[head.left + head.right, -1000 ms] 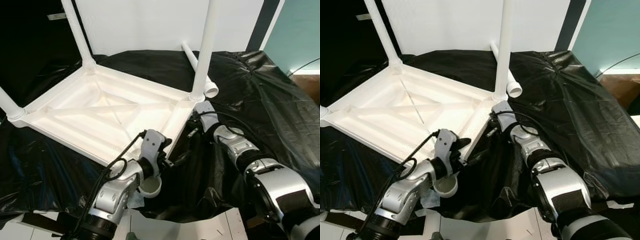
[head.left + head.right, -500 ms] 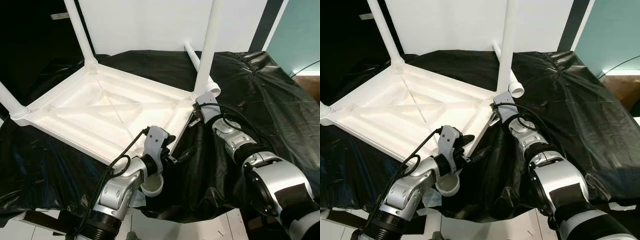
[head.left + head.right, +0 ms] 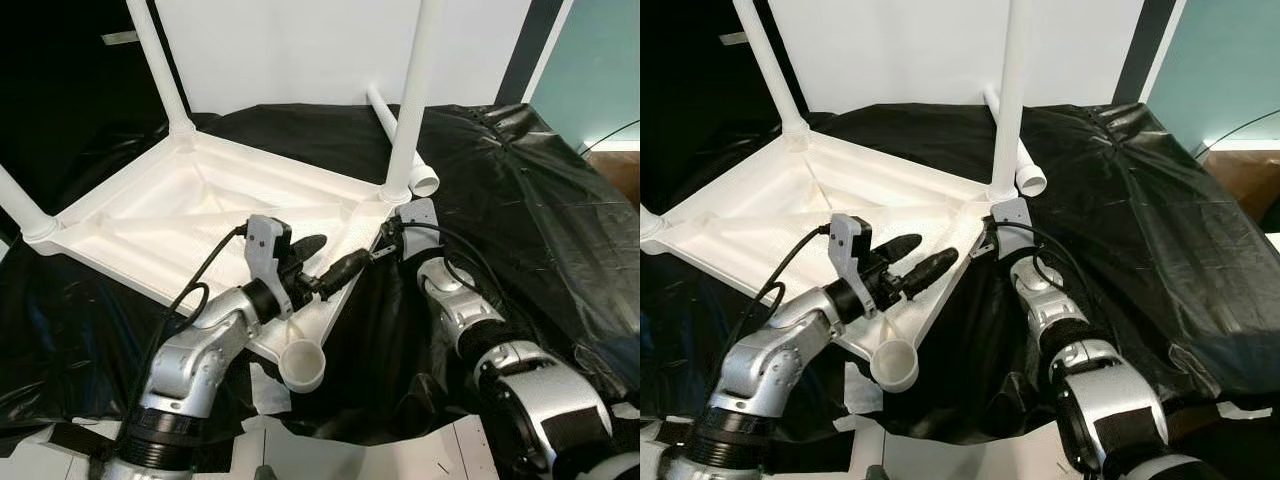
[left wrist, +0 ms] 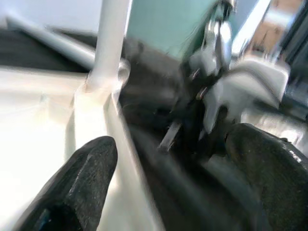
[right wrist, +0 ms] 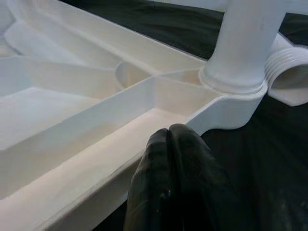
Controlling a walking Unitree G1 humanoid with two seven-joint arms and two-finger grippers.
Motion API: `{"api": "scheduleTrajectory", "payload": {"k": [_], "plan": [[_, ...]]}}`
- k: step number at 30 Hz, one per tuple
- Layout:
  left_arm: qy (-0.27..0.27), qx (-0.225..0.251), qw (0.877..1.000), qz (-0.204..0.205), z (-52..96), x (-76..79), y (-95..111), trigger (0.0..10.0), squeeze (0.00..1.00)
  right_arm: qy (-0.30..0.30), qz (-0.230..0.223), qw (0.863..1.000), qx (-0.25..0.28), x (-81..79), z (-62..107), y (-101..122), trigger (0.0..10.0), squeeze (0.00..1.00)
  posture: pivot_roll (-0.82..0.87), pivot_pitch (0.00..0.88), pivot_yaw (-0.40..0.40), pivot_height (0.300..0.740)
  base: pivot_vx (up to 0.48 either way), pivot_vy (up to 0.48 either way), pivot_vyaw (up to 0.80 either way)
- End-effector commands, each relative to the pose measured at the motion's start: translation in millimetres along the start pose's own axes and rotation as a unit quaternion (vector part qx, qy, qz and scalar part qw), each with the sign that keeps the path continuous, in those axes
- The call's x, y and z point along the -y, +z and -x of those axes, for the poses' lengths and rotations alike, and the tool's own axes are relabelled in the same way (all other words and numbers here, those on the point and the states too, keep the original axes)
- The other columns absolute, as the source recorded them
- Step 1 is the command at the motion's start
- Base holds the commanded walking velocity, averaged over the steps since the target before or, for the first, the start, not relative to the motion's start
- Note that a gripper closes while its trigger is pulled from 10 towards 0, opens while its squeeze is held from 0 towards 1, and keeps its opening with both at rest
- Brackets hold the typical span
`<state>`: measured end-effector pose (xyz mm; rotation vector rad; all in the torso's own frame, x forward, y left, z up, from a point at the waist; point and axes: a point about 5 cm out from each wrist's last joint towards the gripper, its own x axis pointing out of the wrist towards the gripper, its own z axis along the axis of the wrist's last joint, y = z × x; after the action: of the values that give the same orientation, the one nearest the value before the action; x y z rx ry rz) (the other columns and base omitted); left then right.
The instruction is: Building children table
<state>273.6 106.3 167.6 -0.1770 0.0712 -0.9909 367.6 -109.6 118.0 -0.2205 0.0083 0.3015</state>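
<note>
Tabletop (image 3: 150, 215), white plastic and upside down, lies on a black sheet (image 3: 520, 180) with three legs standing up from its corners, a loose fourth leg (image 3: 400, 135) lying on the sheet just behind its far right corner, and the near corner's socket (image 3: 303, 365) empty. Left gripper (image 3: 335, 262) hangs over the tabletop's right rim with its fingers spread apart, while the right gripper (image 5: 168, 144), fingers pressed together and holding nothing, sits against that rim near the right corner leg (image 3: 405, 150).
</note>
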Motion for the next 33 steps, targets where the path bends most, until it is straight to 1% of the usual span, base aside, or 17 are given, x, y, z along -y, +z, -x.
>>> {"api": "scheduleTrajectory", "payload": {"k": [1,3,6,7,8,9,14,16,17,19,23,26,27,30,31,32,33], "plan": [[-0.277,-0.031,0.96,-0.01,20.2,22.1,-4,10.0,0.34,-0.012,-0.016,1.0,-0.008,1.6,6.1,-7,10.0,0.0,-0.01,0.0,0.046,0.74,0.0,0.0,0.0],[-0.298,-0.058,0.952,-0.027,32.6,16.6,-7,10.0,0.34,-0.02,-0.024,1.0,-0.005,3.3,10.7,-8,10.0,0.0,-0.02,0.0,0.046,0.74,0.0,0.0,0.0],[-0.303,-0.086,0.948,-0.042,45.1,6.7,-8,10.0,0.3,-0.027,-0.029,0.999,-0.004,5.1,17.8,-10,10.0,0.0,-0.03,0.0,0.046,0.74,0.0,0.0,0.0],[-0.303,-0.086,0.948,-0.042,45.1,6.7,-8,10.0,0.3,-0.027,-0.029,0.999,-0.004,5.1,17.8,-10,10.0,0.0,-0.03,0.0,0.046,0.74,0.0,0.0,0.0],[-0.302,-0.102,0.946,-0.051,50.2,1.2,-9,10.0,0.23,-0.03,-0.03,0.999,-0.003,6.1,20.8,-11,10.0,0.0,-0.03,0.0,0.046,0.74,0.0,0.0,0.0],[-0.3,-0.126,0.944,-0.058,56.9,-5.8,-10,10.0,0.2,-0.032,-0.032,0.999,-0.004,7.3,24.7,-12,10.0,0.0,-0.04,0.0,0.048,0.74,0.0,0.0,0.0],[-0.298,-0.161,0.939,-0.057,69.6,-19.1,-9,10.0,0.23,-0.038,-0.036,0.999,-0.007,9.7,31.5,-15,10.0,0.0,-0.04,0.0,0.046,0.74,0.0,0.0,0.0],[-0.303,-0.178,0.935,-0.049,81.5,-28.5,-2,10.0,0.27,-0.048,-0.039,0.998,-0.014,12.9,36.4,-18,10.0,0.0,-0.05,0.0,0.05,0.74,0.0,0.0,0.0],[-0.303,-0.178,0.935,-0.049,81.5,-28.5,-2,10.0,0.27,-0.048,-0.039,0.998,-0.014,12.9,36.4,-18,10.0,0.0,-0.05,0.0,0.05,0.74,0.0,0.0,0.0],[-0.309,-0.195,0.93,-0.046,92.4,-34.2,5,10.0,0.27,-0.055,-0.04,0.998,-0.019,14.4,39.3,-18,10.0,0.0,-0.05,0.001,0.055,0.74,0.0,0.0,0.0],[-0.305,-0.224,0.924,-0.057,100.1,-41.0,3,10.0,0.27,-0.06,-0.043,0.997,-0.023,14.3,42.6,-15,10.0,0.0,-0.05,0.002,0.058,0.74,0.0,0.0,0.0],[-0.307,-0.228,0.922,-0.06,100.7,-43.9,1,10.0,0.27,-0.06,-0.044,0.997,-0.025,13.8,43.7,-14,10.0,0.0,-0.05,0.002,0.059,0.74,0.0,0.0,0.0],[-0.282,-0.239,0.926,-0.078,95.9,-57.2,-6,10.0,0.51,-0.058,-0.048,0.997,-0.027,9.5,44.6,-13,10.0,0.0,-0.05,0.001,0.057,0.74,0.0,0.0,0.0],[-0.269,-0.265,0.921,-0.093,95.4,-64.1,-13,10.0,0.54,-0.056,-0.051,0.997,-0.028,6.6,44.8,-13,10.0,0.0,-0.05,0.001,0.057,0.74,0.0,0.0,0.0],[-0.258,-0.3,0.911,-0.116,98.5,-68.8,-21,10.0,0.65,-0.053,-0.053,0.997,-0.028,4.6,44.6,-12,10.0,0.0,-0.05,0.0,0.056,0.74,0.0,0.0,0.0],[-0.258,-0.3,0.911,-0.116,98.5,-68.8,-21,10.0,0.65,-0.053,-0.053,0.997,-0.028,4.6,44.6,-12,10.0,0.0,-0.05,0.0,0.056,0.74,0.0,0.0,0.0],[-0.251,-0.323,0.903,-0.132,100.9,-71.7,-26,10.0,0.65,-0.051,-0.053,0.997,-0.028,3.2,44.7,-11,10.0,0.0,-0.05,0.0,0.056,0.74,0.0,0.0,0.0]]}}
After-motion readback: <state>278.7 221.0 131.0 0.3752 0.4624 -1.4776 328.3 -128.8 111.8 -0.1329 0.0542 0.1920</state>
